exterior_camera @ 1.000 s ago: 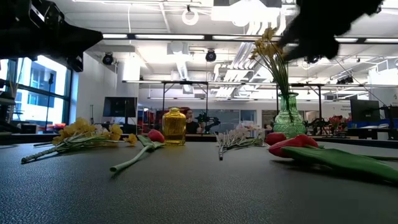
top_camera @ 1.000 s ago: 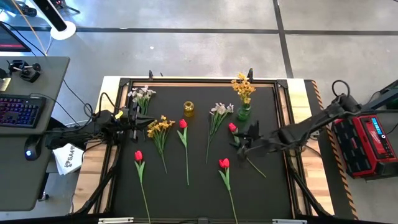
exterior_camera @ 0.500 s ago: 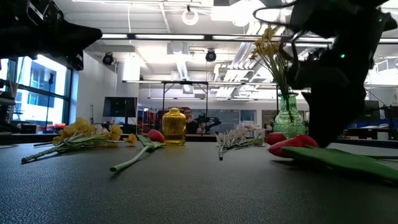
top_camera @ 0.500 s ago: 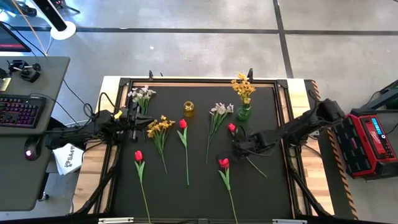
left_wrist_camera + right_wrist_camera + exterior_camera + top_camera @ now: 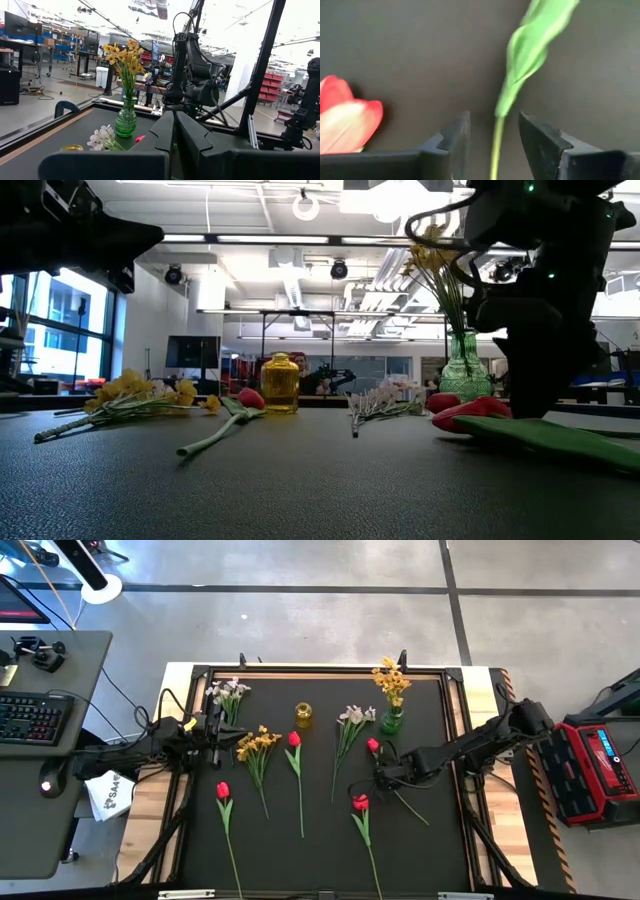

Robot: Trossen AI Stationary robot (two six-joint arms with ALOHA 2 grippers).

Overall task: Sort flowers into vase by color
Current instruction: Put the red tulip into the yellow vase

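Pick-up step: right gripper (image 5: 382, 773), right of centre in the high view, straddles a red tulip's stem (image 5: 496, 145), jaws apart, not yet clamped. Left gripper (image 5: 214, 730), centre-left, shut and idle. Next: close, lift, carry to a vase.

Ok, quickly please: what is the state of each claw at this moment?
Left claw: closed, holding nothing, waiting at the table's left edge.
Right claw: open, its fingers on either side of a red tulip's stem, not yet gripping it.

Black table (image 5: 320, 840); red tulips (image 5: 360, 802); yellow sprays (image 5: 257, 743); green vase (image 5: 392, 721); amber vase (image 5: 303, 715).
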